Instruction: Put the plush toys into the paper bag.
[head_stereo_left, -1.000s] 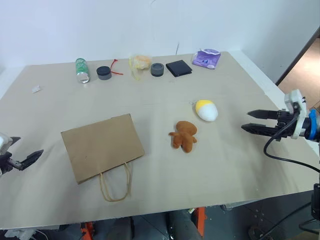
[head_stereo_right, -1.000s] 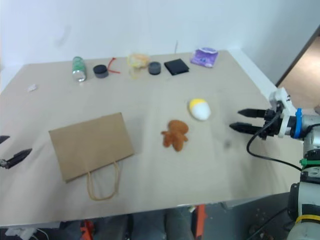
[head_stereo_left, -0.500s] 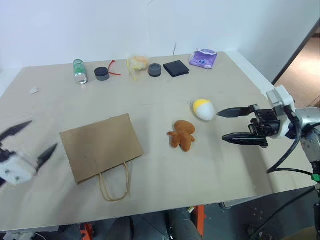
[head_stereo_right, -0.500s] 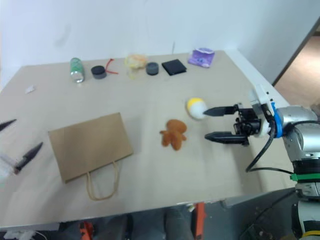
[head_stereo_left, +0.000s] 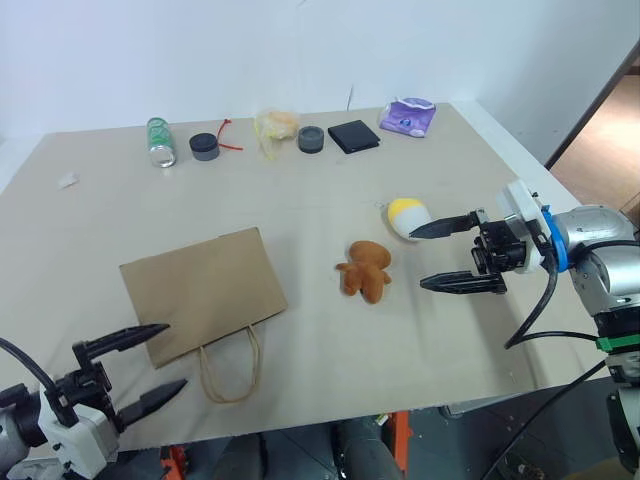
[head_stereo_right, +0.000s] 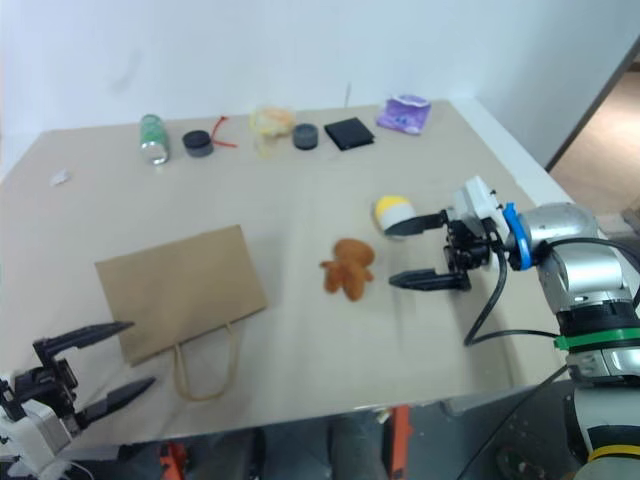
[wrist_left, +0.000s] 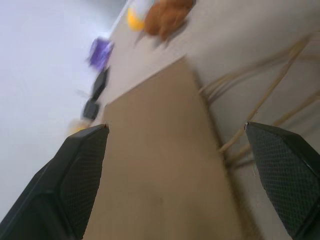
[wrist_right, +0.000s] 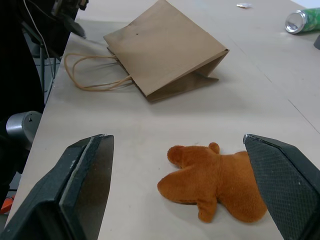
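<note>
The brown paper bag (head_stereo_left: 200, 292) lies flat on the table, its cord handles (head_stereo_left: 232, 368) toward the front edge. A brown gingerbread plush (head_stereo_left: 365, 270) lies to its right, and a white egg plush with a yellow end (head_stereo_left: 407, 217) is just beyond that. My right gripper (head_stereo_left: 418, 260) is open and points left. Its upper fingertip is at the egg and its lower one is right of the gingerbread (wrist_right: 215, 182). My left gripper (head_stereo_left: 174, 356) is open by the bag's near left corner, facing the bag (wrist_left: 160, 160).
Along the far edge lie a green can (head_stereo_left: 160, 141), two dark round lids (head_stereo_left: 207, 146), a yellowish wrapper (head_stereo_left: 277, 125), a black wallet (head_stereo_left: 356, 136) and a purple packet (head_stereo_left: 411, 116). A white scrap (head_stereo_left: 67, 181) lies at the left. The table's front edge runs close to the handles.
My left gripper came in from the table's left edge to the bag's near corner and rolled. My right gripper swung left from the table's right edge to the two plush toys.
</note>
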